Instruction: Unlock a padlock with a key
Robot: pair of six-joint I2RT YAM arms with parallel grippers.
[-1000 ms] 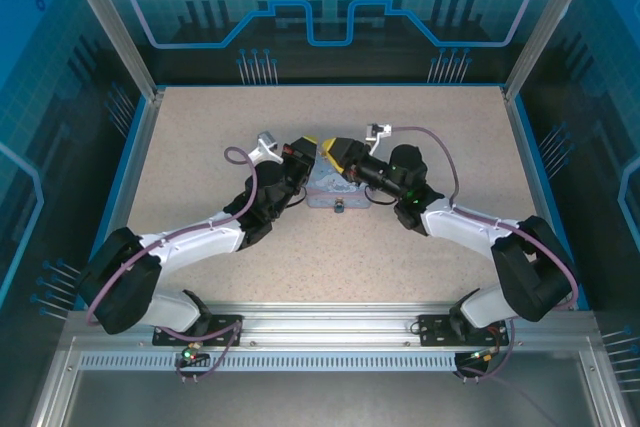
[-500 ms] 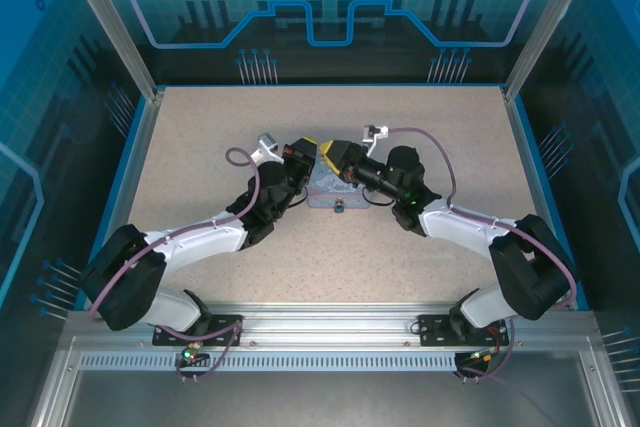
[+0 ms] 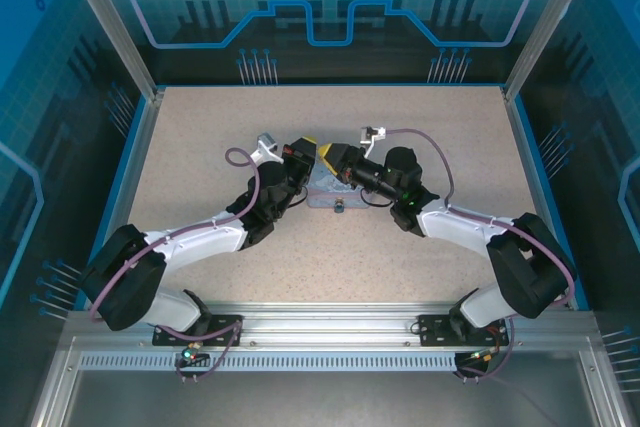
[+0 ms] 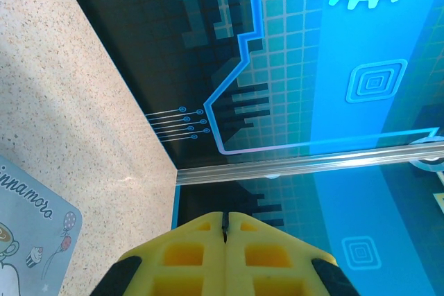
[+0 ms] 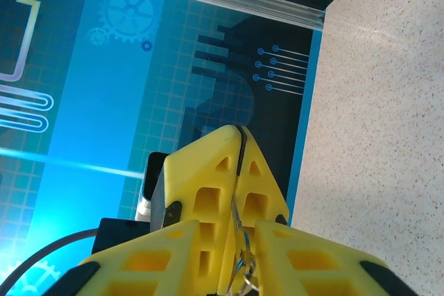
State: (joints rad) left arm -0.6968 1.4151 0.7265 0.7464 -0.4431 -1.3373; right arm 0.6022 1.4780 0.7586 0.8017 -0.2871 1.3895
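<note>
Closing its yellow fingers around the thin key [image 5: 238, 235], the right gripper [image 5: 238, 136] meets the left gripper [image 4: 225, 218], closed tight, above the pale blue tin [image 3: 330, 194]. The padlock [image 3: 338, 209] lies at the tin's near edge. Over the last second the right gripper has edged slightly left.

Speckled beige tabletop [image 3: 200, 127] around the left gripper [image 3: 309, 147], edged in blue. Beyond it, glowing blue wall panels [image 3: 330, 7] printed with circuit lines and a gear, framed by aluminium posts [image 3: 107, 17]. Behind it, a slotted metal rail [image 3: 320, 357].
</note>
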